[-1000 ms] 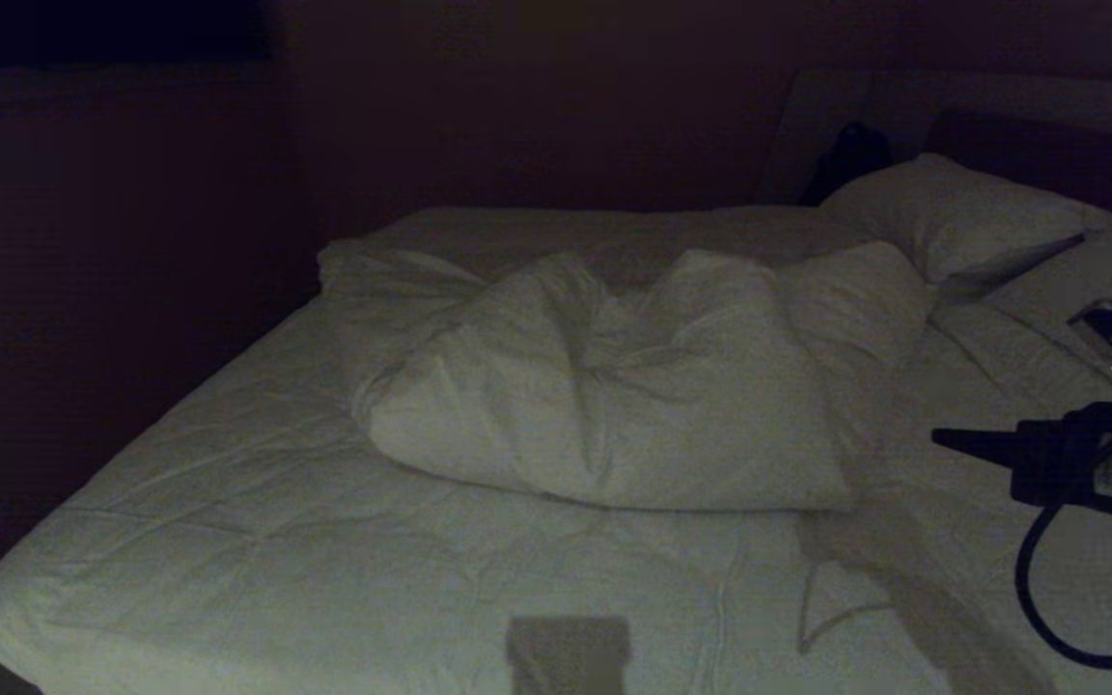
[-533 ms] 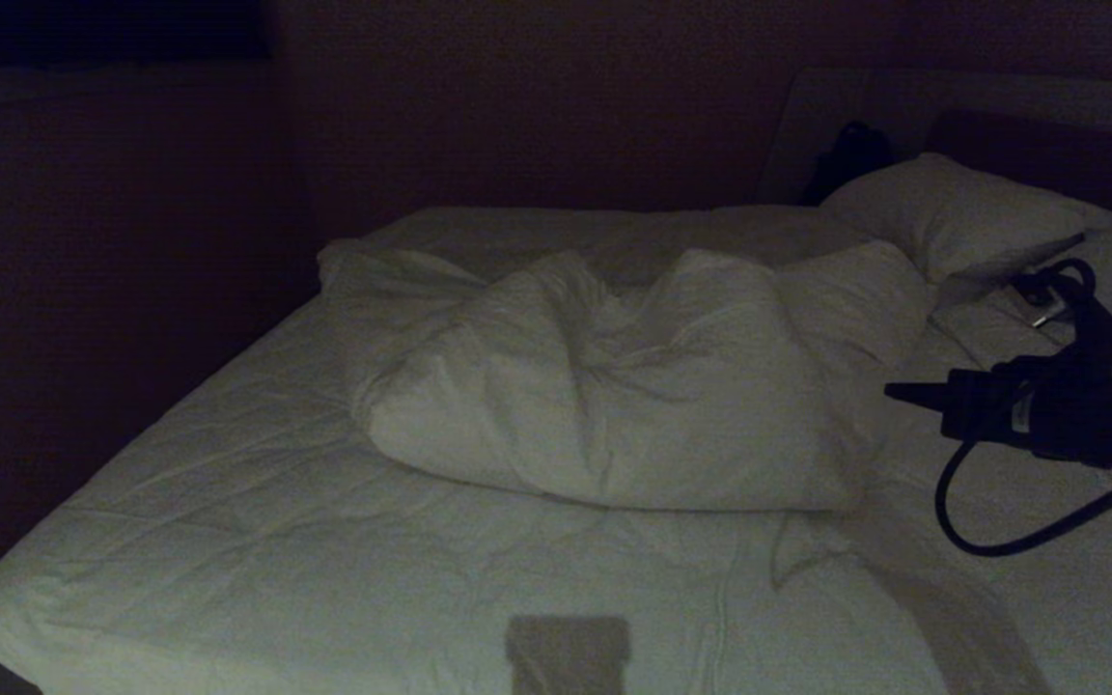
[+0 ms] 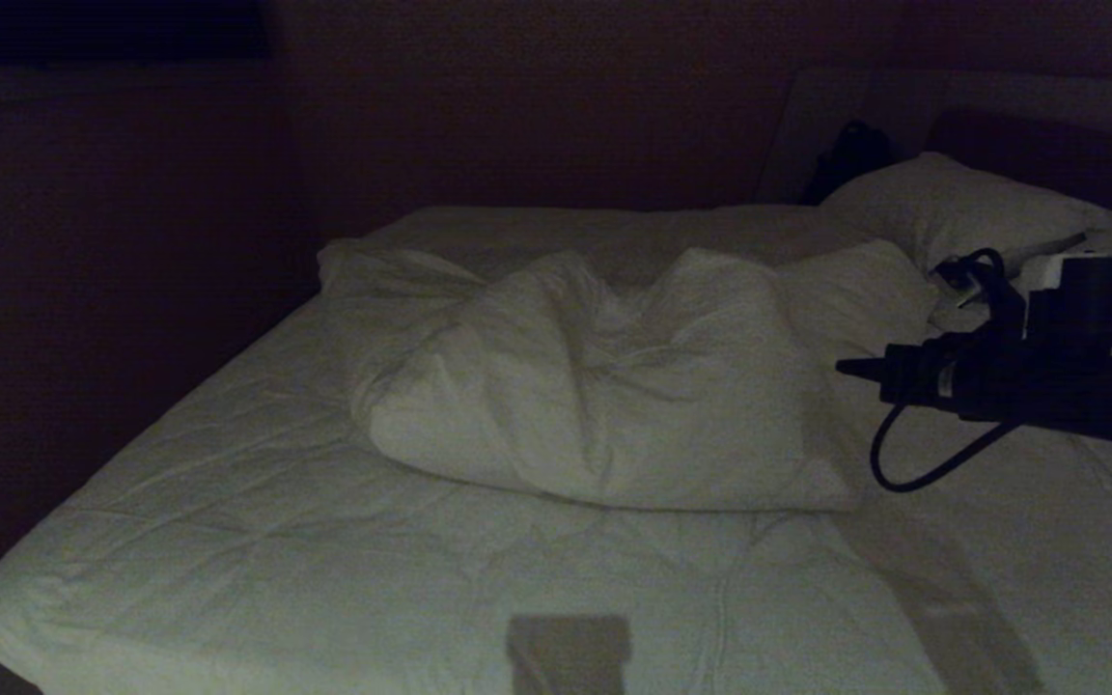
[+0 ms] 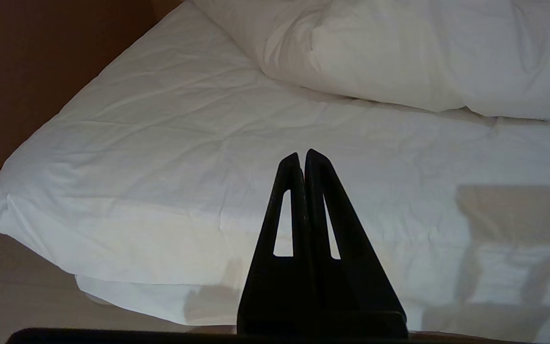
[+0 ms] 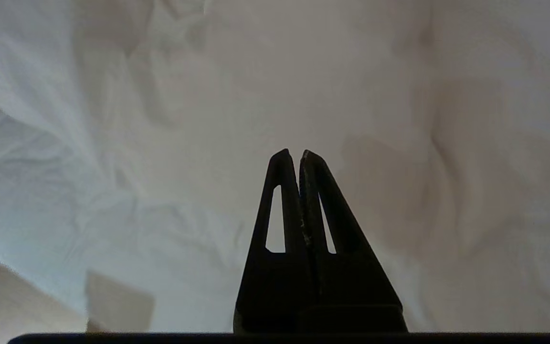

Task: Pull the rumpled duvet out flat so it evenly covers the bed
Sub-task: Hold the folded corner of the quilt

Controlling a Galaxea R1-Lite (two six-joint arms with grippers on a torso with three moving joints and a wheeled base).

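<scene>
The white duvet (image 3: 614, 386) lies bunched in a puffy, creased heap across the middle of the bed (image 3: 257, 541), whose quilted mattress is bare in front of it. My right gripper (image 3: 846, 367) hovers level at the heap's right end, shut and empty, tips pointing at the cloth. The right wrist view shows that gripper (image 5: 294, 154) shut over the creased duvet (image 5: 256, 86). My left gripper (image 4: 302, 155) is outside the head view. It is parked low at the bed's near edge, shut and empty, with the duvet (image 4: 423, 52) farther off beyond bare mattress (image 4: 160, 143).
Two white pillows (image 3: 952, 212) lie at the back right against the dark headboard (image 3: 1039, 145), with a dark object (image 3: 850, 154) beside them. A dark wall runs along the bed's left side. A black cable (image 3: 913, 463) hangs under my right arm. Pale floor (image 4: 7, 296) shows below the bed's corner.
My right arm has risen and reached leftward, bringing its shut gripper up to the duvet's right end, its cable loop swinging along. The duvet and the left gripper have not moved.
</scene>
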